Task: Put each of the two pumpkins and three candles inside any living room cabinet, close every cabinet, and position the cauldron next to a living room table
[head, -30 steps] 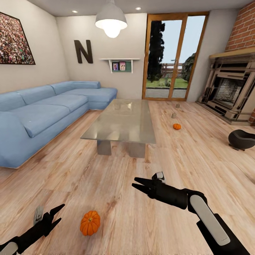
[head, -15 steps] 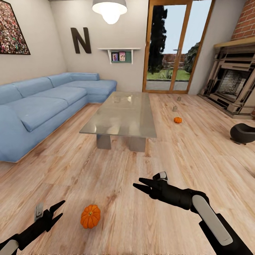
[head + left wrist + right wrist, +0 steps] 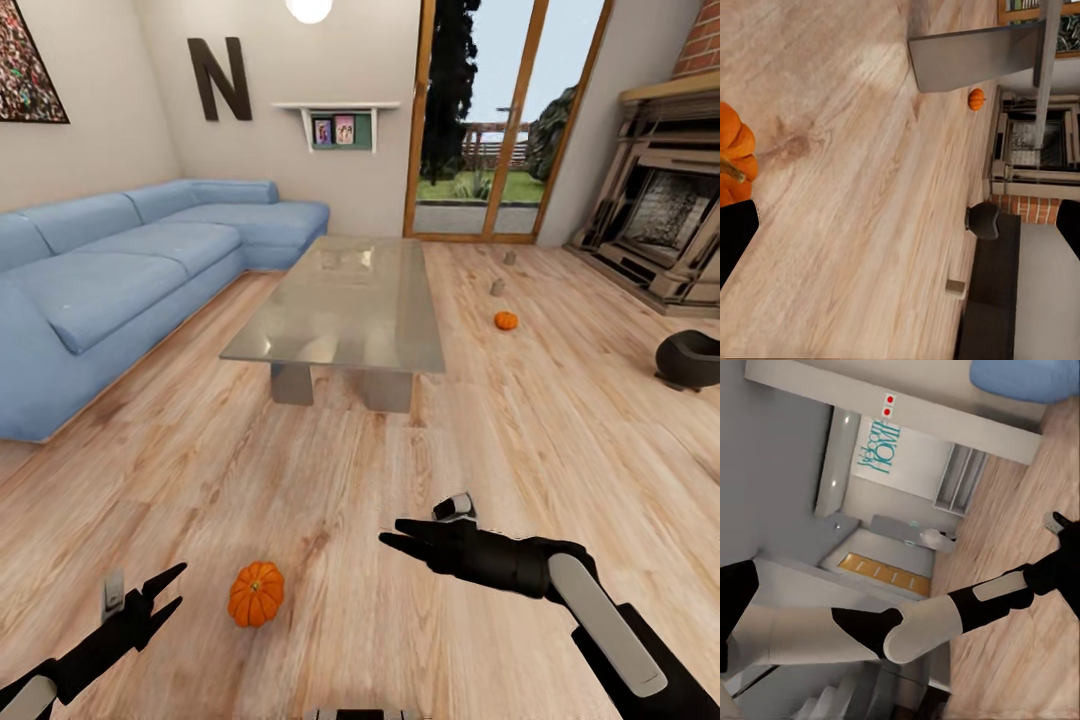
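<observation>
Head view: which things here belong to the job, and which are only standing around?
Belong to the job:
- near pumpkin
- far pumpkin
- two candles
- cauldron
- coffee table

Only standing around:
- blue sofa
- fireplace
- letter N
- wall shelf
- glass doors

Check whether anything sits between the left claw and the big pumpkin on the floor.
Nothing visible does. The left claw is open just beside the larger pumpkin, with only bare wood floor between them. The coffee table stands well beyond.
</observation>
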{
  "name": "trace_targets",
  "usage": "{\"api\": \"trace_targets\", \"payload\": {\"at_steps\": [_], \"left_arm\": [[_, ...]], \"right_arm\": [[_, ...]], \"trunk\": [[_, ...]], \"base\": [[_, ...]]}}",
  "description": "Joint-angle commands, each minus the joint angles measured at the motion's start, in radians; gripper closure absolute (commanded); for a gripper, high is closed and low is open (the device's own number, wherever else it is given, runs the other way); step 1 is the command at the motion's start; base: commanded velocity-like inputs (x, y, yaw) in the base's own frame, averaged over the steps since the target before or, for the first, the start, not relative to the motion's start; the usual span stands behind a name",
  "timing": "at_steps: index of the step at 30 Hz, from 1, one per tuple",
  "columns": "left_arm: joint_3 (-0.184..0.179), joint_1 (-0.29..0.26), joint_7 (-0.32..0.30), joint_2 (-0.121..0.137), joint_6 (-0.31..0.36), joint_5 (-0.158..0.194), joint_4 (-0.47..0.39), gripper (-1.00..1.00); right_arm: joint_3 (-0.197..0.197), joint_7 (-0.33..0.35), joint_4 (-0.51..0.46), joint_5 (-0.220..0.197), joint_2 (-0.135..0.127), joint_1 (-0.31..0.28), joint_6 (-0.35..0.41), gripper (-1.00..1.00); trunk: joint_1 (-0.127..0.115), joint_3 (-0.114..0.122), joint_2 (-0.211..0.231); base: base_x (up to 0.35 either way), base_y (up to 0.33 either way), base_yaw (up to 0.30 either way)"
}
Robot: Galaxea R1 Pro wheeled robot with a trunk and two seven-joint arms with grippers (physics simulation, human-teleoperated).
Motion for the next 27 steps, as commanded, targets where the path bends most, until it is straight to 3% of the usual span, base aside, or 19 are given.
{"api": "trace_targets", "payload": {"at_steps": [1, 6, 8, 9, 11, 13, 27], "left_arm": [[0.001, 0.0, -0.001, 0.0, 0.008, 0.005, 0.0, -1.0], [0.001, 0.0, -0.002, 0.0, 0.008, 0.005, -0.004, -1.0], [0.001, 0.0, -0.003, 0.001, 0.008, 0.005, -0.006, -1.0], [0.001, 0.0, -0.003, 0.001, 0.008, 0.005, -0.007, -1.0], [0.001, 0.0, -0.003, 0.0, 0.008, 0.005, -0.007, -1.0], [0.001, 0.0, -0.003, -0.001, 0.008, 0.005, -0.007, -1.0], [-0.001, 0.0, -0.003, -0.005, 0.004, 0.005, -0.021, -1.0]], "right_arm": [[0.005, -0.004, 0.0, 0.002, -0.006, -0.001, 0.004, -1.0], [0.003, -0.017, 0.0, 0.006, -0.016, -0.001, 0.009, -1.0], [-0.023, -0.018, 0.0, 0.007, -0.039, -0.001, 0.024, -1.0], [-0.055, -0.012, 0.0, 0.006, -0.066, -0.001, 0.035, -1.0], [-0.082, 0.0, 0.001, 0.007, -0.097, -0.001, 0.039, -1.0], [-0.095, 0.016, 0.001, 0.007, -0.113, -0.001, 0.042, -1.0], [-0.094, 0.024, 0.002, 0.007, -0.12, -0.001, 0.043, -1.0]], "trunk": [[0.0, -0.005, -0.001], [0.002, -0.024, -0.002], [0.003, -0.032, -0.002], [0.004, -0.036, -0.002], [0.005, -0.043, -0.003], [0.006, -0.051, -0.003], [0.012, -0.105, -0.007]], "base": [[0.0, 0.0, 0.0], [0.0, 0.0, 0.0], [0.0, 0.0, 0.0], [0.0, 0.0, 0.0], [0.0, 0.0, 0.0], [0.0, 0.0, 0.0], [0.0, 0.0, 0.0]]}}
